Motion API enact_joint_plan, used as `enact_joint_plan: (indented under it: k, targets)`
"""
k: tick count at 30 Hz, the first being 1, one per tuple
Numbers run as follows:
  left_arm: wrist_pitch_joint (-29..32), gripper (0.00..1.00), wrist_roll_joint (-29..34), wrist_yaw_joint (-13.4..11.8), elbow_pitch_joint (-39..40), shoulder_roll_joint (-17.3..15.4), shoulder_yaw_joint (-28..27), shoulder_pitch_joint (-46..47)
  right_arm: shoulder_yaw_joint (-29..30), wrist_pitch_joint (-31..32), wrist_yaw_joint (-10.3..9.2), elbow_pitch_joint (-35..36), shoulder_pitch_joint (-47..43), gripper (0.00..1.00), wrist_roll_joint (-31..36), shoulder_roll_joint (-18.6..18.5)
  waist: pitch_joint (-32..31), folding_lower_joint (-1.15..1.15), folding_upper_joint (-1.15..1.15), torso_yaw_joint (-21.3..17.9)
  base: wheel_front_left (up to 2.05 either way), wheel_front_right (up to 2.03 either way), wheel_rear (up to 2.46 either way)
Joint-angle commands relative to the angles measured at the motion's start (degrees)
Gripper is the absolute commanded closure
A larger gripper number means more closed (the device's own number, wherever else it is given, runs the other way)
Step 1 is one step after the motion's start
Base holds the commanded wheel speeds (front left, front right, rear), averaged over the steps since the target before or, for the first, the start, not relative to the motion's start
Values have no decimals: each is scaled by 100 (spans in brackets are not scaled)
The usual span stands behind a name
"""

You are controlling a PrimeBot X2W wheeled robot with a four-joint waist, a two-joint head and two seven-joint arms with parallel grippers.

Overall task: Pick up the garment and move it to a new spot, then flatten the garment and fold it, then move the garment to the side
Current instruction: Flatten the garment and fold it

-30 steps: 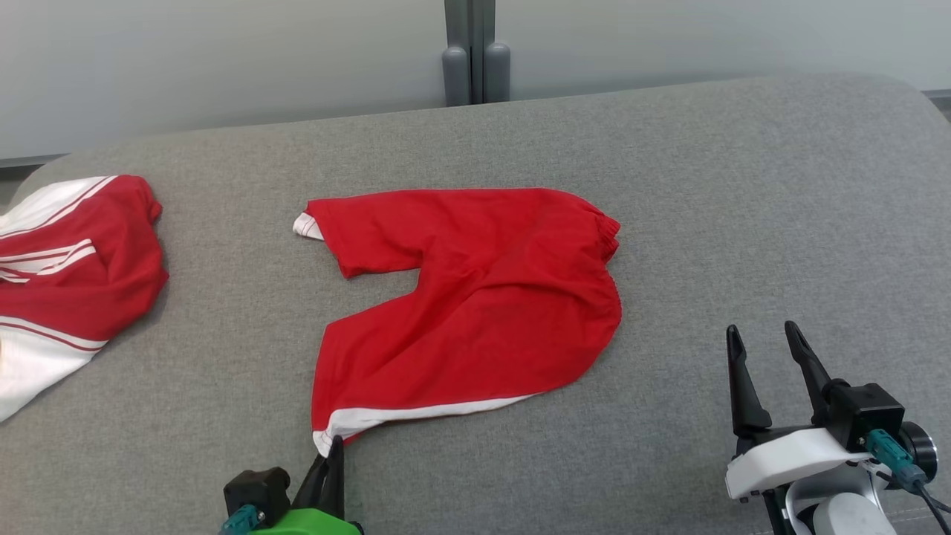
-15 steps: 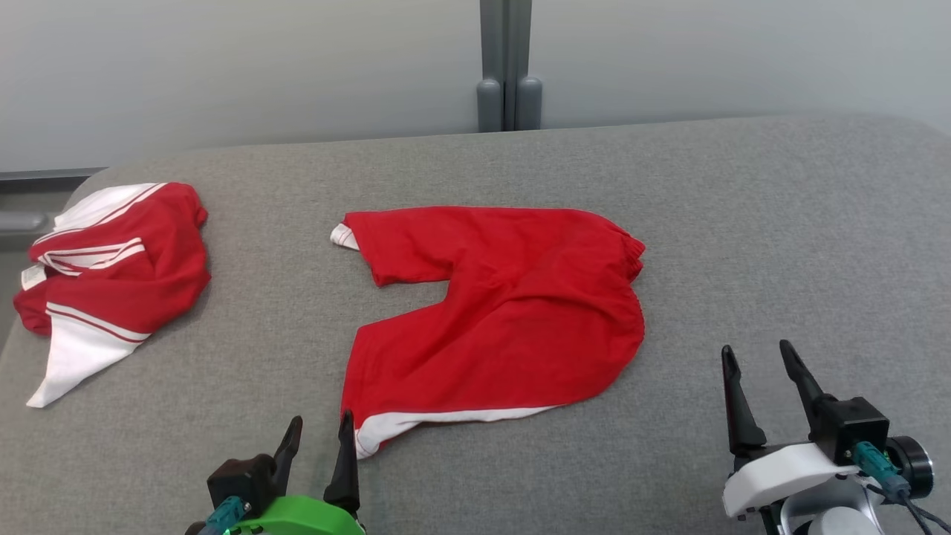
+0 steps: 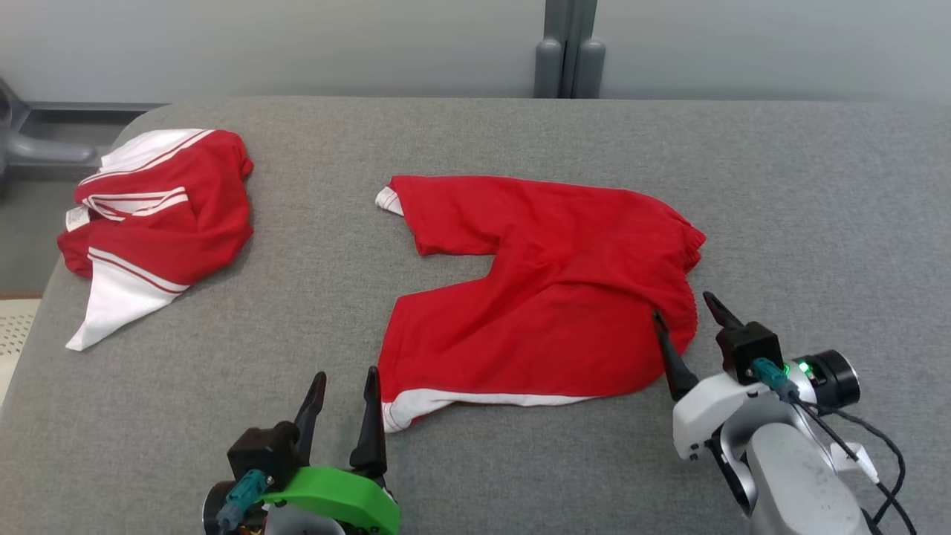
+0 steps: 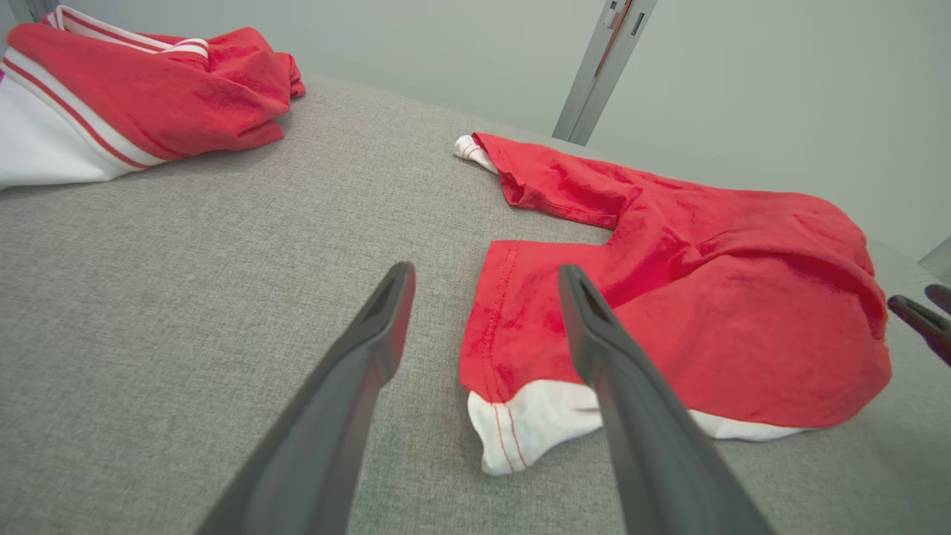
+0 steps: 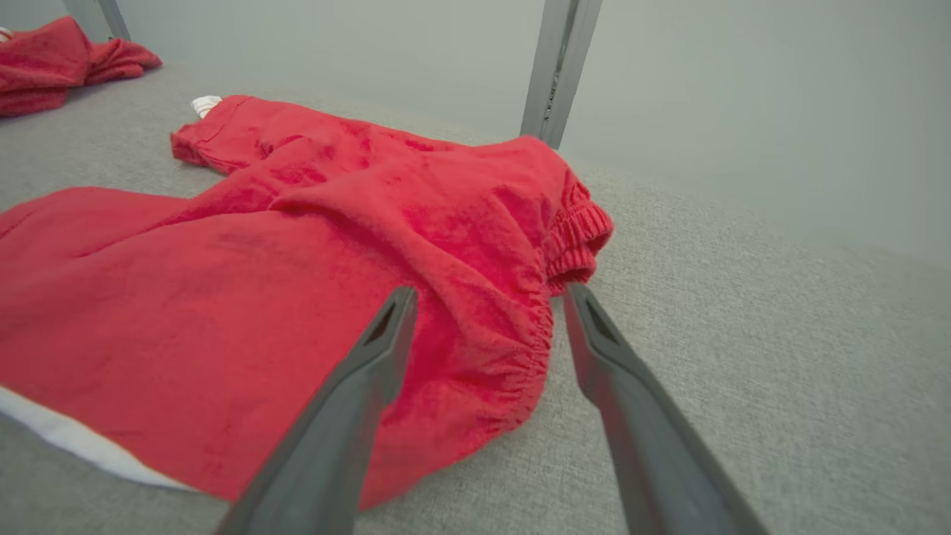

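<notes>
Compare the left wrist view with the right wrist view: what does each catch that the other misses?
Left wrist view: the open left gripper at the white-cuffed near leg opening of the red shorts, plus the right gripper poking in at the edge. Right wrist view: the open right gripper's fingers either side of the gathered elastic waistband. Both: the red shorts lying on the grey cushion, the second red garment far left, and the grey post.

Crumpled red-white jersey [image 3: 167, 223] on grey cushion [image 3: 297, 334].

Shorts [image 3: 542, 297] lie on the cushion [image 3: 817, 186], another garment [image 3: 163, 215] well apart to their left.
</notes>
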State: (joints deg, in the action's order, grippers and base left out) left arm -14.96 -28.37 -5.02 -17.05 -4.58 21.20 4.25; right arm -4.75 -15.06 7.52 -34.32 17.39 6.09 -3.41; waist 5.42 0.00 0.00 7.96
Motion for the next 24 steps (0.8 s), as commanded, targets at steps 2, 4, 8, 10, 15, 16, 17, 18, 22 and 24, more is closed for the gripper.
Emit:
enact_joint_plan:
  k: [2, 4, 8, 10, 15, 16, 17, 18, 22, 24]
  targets:
    - [-30, 0, 64, 18, 9, 4, 3, 131, -29, -18, -6, -348, 291, 0, 126, -71, 200, 0, 0, 177, 0, 0, 0]
    - [-29, 0, 96, 27, 23, 23, -4, 151, -7, -19, -6, -685, 523, 6, 196, -95, 241, 0, 0, 217, 0, 0, 0]
    - [-28, 0, 140, 28, 61, 52, -38, 148, 149, -18, -6, -990, 743, 100, 190, -78, 257, 0, 0, 238, 0, 0, 0]
    - [-28, 0, 155, 19, 87, 63, -71, 110, 206, -18, -6, -966, 753, 100, 177, -63, 239, 0, 0, 203, 0, 0, 0]
    - [-27, 0, 184, 34, 85, 86, -132, 12, 526, -18, -6, -525, 395, 100, 107, -21, 131, 0, 0, 30, 0, 0, 0]
    - [-26, 0, 185, 33, 86, 89, -143, -3, 613, -18, -7, -400, 288, 100, 112, -10, 102, 0, 0, -21, 0, 0, 0]
    - [-27, 0, 185, 34, 90, 91, -160, -17, 667, -18, -7, -288, 200, 100, 104, 0, 81, 0, 0, -70, 0, 0, 0]
    - [-27, 0, 187, 45, 85, 94, -162, -35, 741, -19, -7, -161, 72, 100, 95, 6, 53, 0, 0, -123, 0, 0, 0]
    - [-27, 0, 202, 47, 72, 102, -201, -88, 859, -19, -7, 241, -382, 100, 143, 31, -20, 0, 0, -318, 0, 0, 0]
    - [-27, 0, 218, 56, 72, 108, -212, -96, 854, 12, -7, 424, -547, 100, 123, 40, -36, 0, 0, -383, 0, 0, 0]
